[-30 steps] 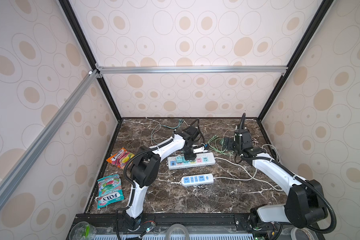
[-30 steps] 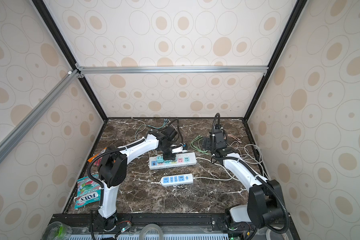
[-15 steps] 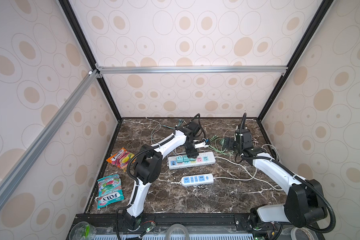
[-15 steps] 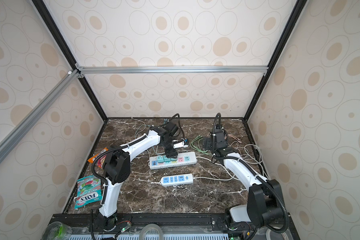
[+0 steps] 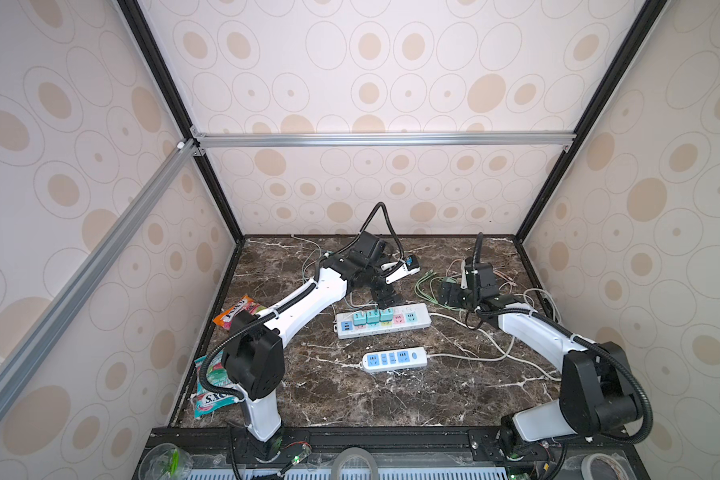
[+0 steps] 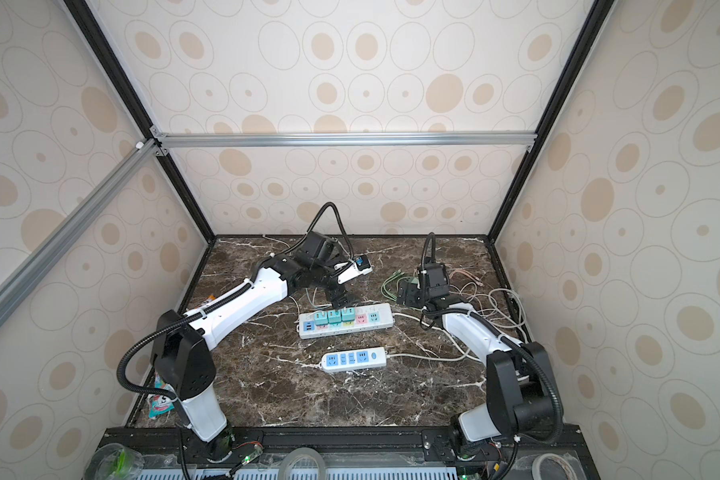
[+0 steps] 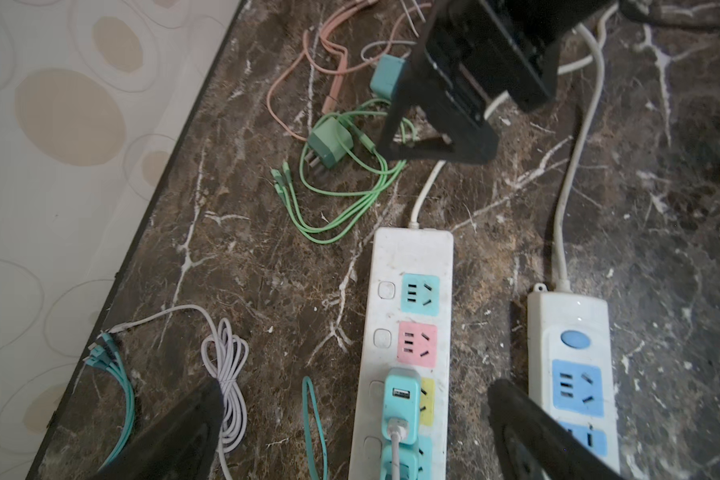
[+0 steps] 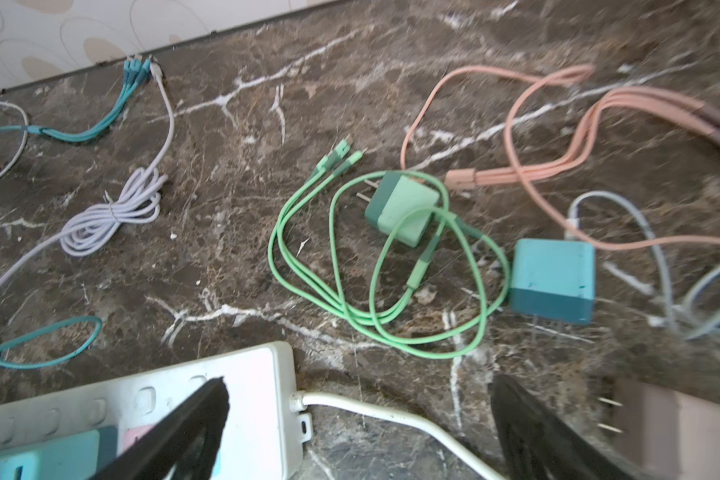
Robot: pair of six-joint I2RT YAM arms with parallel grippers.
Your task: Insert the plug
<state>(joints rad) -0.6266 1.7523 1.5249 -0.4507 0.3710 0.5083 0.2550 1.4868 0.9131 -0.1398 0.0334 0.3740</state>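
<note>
A dark brown marble-patterned bench (image 5: 329,399) with white veins forms the floor of a booth. The back wall (image 5: 371,195) and the side walls (image 5: 59,187) are cream panels printed with tan ovals inside thin rings. Black frame posts (image 5: 551,187) rise at the rear corners. A silver crossbar (image 5: 383,139) spans the back, and a silver rail (image 5: 92,266) slants along the left. The light is soft and even.

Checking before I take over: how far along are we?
Done: three teal plugs sit in the power strip. In hand: nothing; left gripper and right gripper both have jaws open. Left: green plug and blue plug lie loose; the pink socket is free.
</note>
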